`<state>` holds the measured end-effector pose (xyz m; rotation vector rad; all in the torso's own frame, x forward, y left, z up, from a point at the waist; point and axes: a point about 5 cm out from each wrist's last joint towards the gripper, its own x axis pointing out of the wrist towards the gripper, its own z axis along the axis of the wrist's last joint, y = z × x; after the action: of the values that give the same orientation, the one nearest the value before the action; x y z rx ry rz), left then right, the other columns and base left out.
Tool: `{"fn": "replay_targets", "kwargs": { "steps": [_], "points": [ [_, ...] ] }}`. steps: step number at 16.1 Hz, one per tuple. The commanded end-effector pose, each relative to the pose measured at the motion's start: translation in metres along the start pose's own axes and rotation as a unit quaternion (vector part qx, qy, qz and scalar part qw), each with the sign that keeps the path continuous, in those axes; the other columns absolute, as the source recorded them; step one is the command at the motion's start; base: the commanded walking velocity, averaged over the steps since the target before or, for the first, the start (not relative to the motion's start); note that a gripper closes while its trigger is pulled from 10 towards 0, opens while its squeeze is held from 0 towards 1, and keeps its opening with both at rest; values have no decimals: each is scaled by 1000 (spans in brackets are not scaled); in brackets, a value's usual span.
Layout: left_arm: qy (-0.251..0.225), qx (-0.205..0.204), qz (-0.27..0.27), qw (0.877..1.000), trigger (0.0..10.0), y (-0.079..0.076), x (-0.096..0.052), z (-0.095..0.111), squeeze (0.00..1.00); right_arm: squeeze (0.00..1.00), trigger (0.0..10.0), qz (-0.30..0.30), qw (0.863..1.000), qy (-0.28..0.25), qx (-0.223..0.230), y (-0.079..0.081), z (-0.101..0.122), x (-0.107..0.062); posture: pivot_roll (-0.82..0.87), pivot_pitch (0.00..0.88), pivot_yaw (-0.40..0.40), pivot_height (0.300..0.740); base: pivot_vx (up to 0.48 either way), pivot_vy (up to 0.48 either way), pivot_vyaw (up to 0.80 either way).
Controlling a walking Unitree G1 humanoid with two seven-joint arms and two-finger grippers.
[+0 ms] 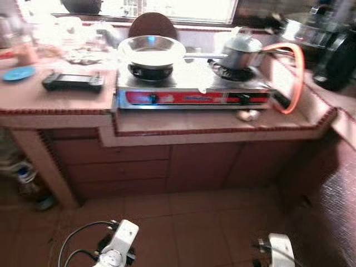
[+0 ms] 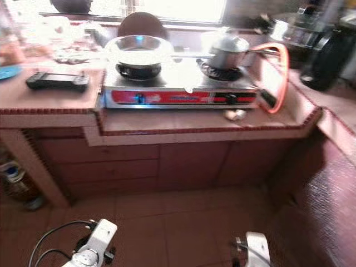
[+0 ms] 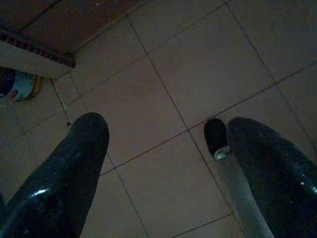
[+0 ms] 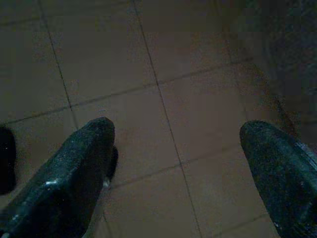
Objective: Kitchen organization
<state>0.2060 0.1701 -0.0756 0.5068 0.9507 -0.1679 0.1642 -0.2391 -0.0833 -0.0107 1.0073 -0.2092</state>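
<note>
On the tiled worktop a two-burner gas stove carries a steel frying pan, contents washed out by glare, and a lidded saucepan. Left gripper and right gripper hang wide apart over floor tiles.

Left gripper fingers spread above floor tiles.
</note>
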Motion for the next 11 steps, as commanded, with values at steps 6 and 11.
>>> {"fn": "replay_targets", "kwargs": {
  "steps": [6,11],
  "points": [
    [15,47,15,999,10000,11,-1,-10,0,0,10000,15,999,-1,44,19,0,1,170,0,-30,740,0,0,498],
    [27,-155,93,983,10000,57,-2,-16,0,0,10000,25,998,-21,59,21,12,2,156,0,-65,740,0,0,0]
  ]
}}
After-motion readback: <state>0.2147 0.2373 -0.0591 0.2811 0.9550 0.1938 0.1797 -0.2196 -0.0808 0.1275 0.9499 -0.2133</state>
